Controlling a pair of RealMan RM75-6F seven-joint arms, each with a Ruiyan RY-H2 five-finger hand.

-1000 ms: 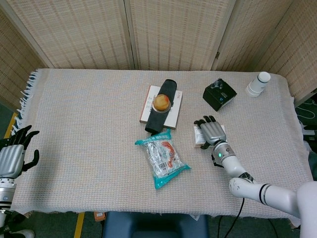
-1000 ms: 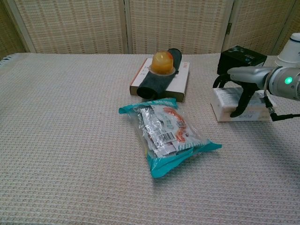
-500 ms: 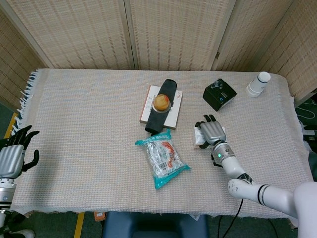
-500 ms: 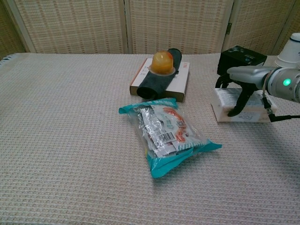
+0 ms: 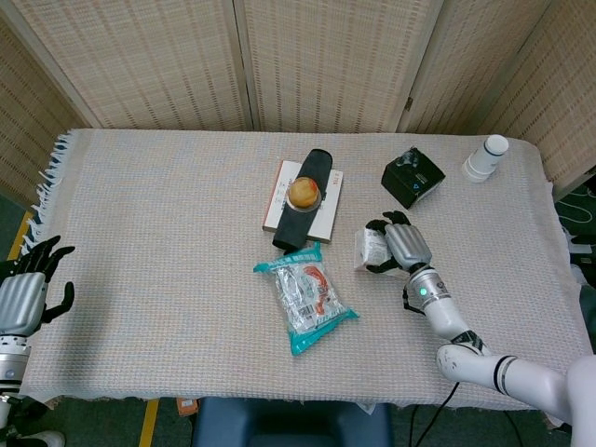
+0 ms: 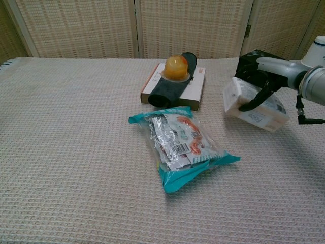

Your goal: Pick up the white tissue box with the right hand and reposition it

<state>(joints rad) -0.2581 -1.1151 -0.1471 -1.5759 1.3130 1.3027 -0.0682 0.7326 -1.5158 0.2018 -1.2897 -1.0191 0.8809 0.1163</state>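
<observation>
One tissue box (image 6: 252,107) hangs tilted in the right hand (image 6: 264,81), fingers wrapped over its top, lifted just off the cloth (image 6: 76,152). Behind the hand sits a black box (image 5: 412,176); a snack bag (image 6: 180,142) lies off to its left. Best to level the box, keeping clear of both. The left hand (image 5: 23,296) waits spread, holding nothing.

A teal snack bag (image 5: 305,295) lies just before a book (image 5: 303,197) bearing an orange (image 5: 303,192).

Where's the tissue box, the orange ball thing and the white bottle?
white tissue box (image 6: 238,96): chest view, its left end face.
orange ball (image 6: 175,66): chest view, its front.
white bottle (image 5: 486,158): head view, its body.
</observation>
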